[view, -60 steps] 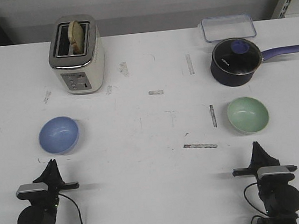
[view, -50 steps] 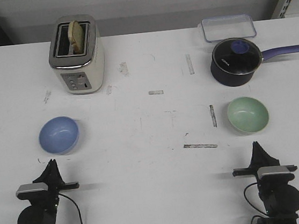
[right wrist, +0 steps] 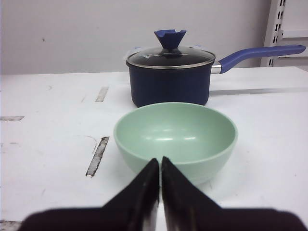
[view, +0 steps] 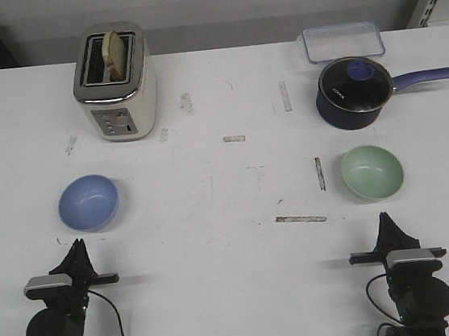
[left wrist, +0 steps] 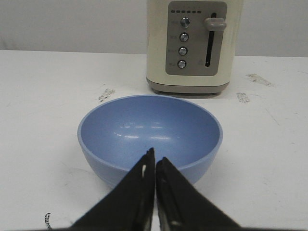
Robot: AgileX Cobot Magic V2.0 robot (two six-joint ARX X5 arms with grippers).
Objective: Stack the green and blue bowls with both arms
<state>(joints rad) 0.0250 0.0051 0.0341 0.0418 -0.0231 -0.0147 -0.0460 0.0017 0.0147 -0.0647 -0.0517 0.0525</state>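
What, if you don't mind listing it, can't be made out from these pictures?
- Blue bowl, left wrist view: near rim hidden behind the left gripper.
- Green bowl, right wrist view: near wall hidden behind the right gripper.
- Toaster, left wrist view: top cut off by the edge.
- Toaster button labels: too small to read.

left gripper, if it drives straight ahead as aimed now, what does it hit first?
Most likely the near wall of the light blue round bowl, dead ahead of the shut left gripper. The cream toaster stands behind it. Height looks about rim level, though depth is uncertain.
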